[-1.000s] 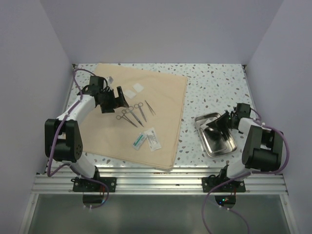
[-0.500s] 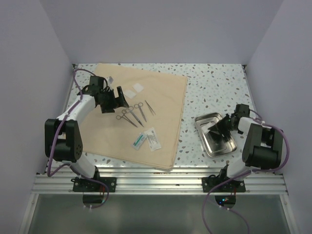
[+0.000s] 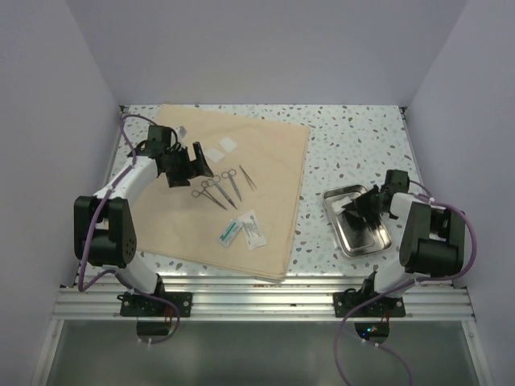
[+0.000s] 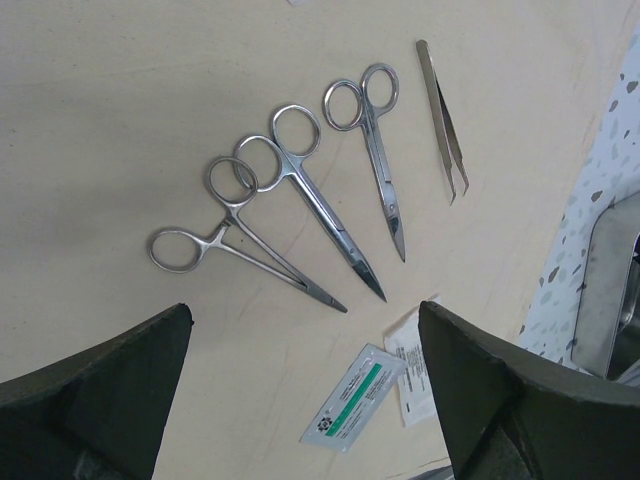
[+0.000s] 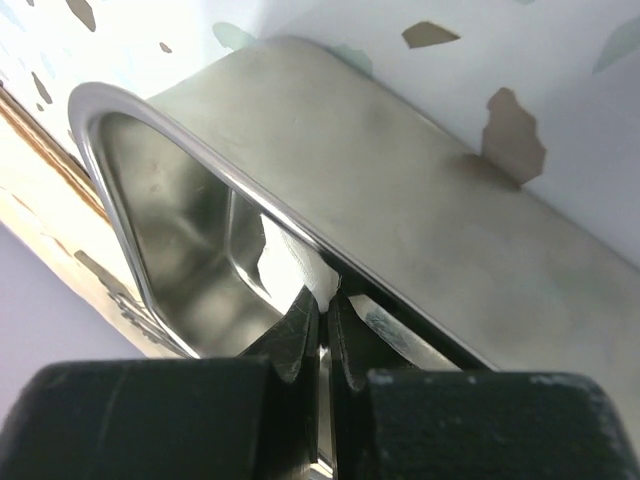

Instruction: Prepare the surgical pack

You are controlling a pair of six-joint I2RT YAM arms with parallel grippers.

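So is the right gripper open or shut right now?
Shut. In the wrist view the right gripper clamps white gauze inside the tray, its jaws almost together.

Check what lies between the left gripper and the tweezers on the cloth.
Three ring-handled steel instruments lie side by side on the tan cloth, between the open left gripper and the tweezers. The left wrist view shows it best.

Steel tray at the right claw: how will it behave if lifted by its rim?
Probably rigid: the shiny rectangular steel tray has formed walls and a rolled rim. Likely slippery: the right claw would pinch only that thin polished edge, so it may pivot. Looks empty but for white gauze, so probably light.
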